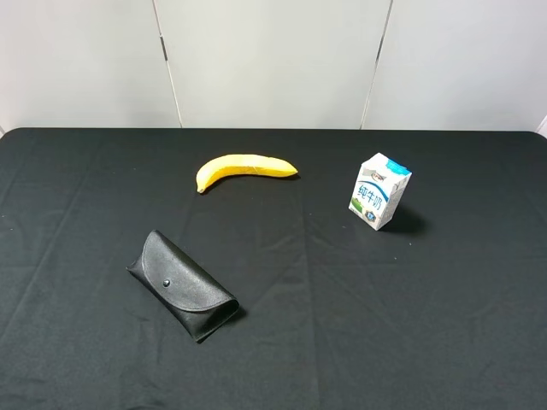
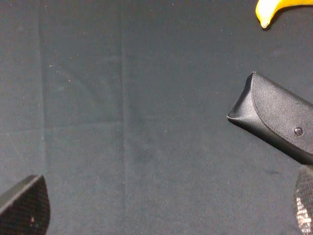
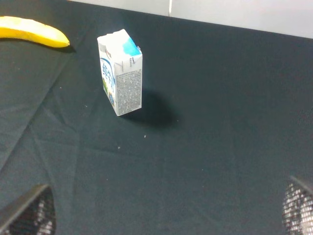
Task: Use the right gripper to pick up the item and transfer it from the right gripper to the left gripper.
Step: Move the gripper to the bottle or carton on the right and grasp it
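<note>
Black cloth [image 1: 444, 342], lightly creased, covers the table. Landmark: the yellow banana [image 1: 244, 168], lying on its side towards the far edge, left of centre in the high view.

Item: the milk carton [image 1: 379, 191], white with a blue top edge and blue characters on the front. It stands upright on the cloth, right of the banana and a little nearer the camera, well apart from it. The right wrist view shows the carton [image 3: 121, 71] with fine print down one side and a shadow beside it. The banana [image 3: 32, 32] lies beyond it.

The glasses case [image 1: 182, 285] is black with a snap button. It lies flat and diagonal, nearer the camera than the banana and slightly to its left, well apart.

The right gripper [image 3: 162, 210] has mesh-textured fingertips [image 3: 27, 215] at opposite edges of its view. Jaws wide apart, holding nothing, clear of the carton.

The left gripper [image 2: 164, 205] has its fingertips [image 2: 24, 208] likewise spread, jaws apart, over bare cloth. The case [image 2: 279, 120] lies near one finger, with the banana tip [image 2: 274, 12] beyond the case.
</note>
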Action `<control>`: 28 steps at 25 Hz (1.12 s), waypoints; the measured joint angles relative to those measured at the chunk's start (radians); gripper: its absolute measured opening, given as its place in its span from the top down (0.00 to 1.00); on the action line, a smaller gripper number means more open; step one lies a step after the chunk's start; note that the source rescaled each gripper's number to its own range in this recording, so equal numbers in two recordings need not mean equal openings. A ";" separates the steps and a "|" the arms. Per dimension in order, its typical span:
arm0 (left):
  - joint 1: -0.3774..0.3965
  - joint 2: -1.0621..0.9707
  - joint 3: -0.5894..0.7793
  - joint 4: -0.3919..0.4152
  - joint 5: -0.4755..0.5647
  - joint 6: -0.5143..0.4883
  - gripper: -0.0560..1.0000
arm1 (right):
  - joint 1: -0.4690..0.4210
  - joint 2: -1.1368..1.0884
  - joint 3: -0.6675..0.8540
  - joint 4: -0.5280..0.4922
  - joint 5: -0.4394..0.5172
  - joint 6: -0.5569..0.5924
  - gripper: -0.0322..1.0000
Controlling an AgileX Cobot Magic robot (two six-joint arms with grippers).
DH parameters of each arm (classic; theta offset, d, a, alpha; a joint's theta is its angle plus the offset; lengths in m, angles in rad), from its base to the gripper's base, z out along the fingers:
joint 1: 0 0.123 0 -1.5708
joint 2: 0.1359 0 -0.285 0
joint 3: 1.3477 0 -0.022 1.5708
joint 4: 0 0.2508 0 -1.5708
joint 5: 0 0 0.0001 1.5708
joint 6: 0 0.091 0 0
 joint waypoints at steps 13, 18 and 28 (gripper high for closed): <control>0.000 0.000 0.000 0.000 0.000 0.000 0.00 | 0.000 0.000 0.000 0.000 0.000 0.000 0.00; 0.000 0.000 0.000 0.000 0.000 0.000 0.00 | 0.000 0.000 0.000 0.000 0.000 0.001 0.00; 0.000 0.000 0.000 0.000 0.000 0.000 0.00 | 0.000 0.161 -0.088 0.000 0.000 0.010 0.00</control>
